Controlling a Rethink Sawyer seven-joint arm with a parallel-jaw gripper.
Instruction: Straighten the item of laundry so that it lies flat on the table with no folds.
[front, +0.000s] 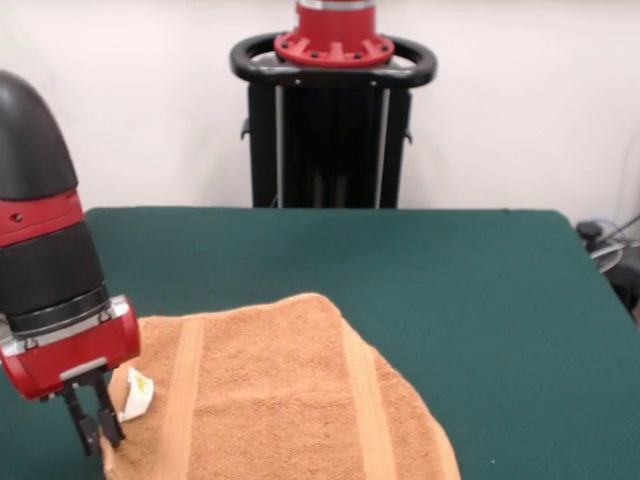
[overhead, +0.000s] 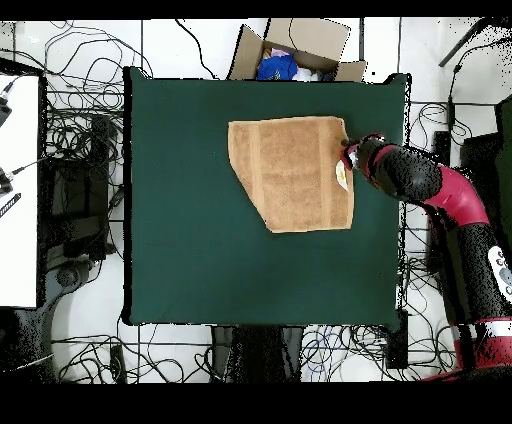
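Observation:
The orange-tan towel (front: 290, 400) lies on the green table (front: 480, 290) at its near side. It is mostly spread, with two woven bands across it. In the overhead view the towel (overhead: 290, 170) has one corner cut off on a slant, as if folded under. Its white care tag (front: 137, 395) curls up at the left edge, and it also shows in the overhead view (overhead: 342, 178). My gripper (front: 96, 432) hangs low at that same edge, just beside the tag, down near the cloth. In the overhead view the gripper (overhead: 350, 155) sits at the towel's right edge.
An open cardboard box (overhead: 295, 48) with blue items stands off the table beyond its top edge in the overhead view. Cables cover the floor around the table. The robot's pedestal (front: 330, 110) stands at the far side.

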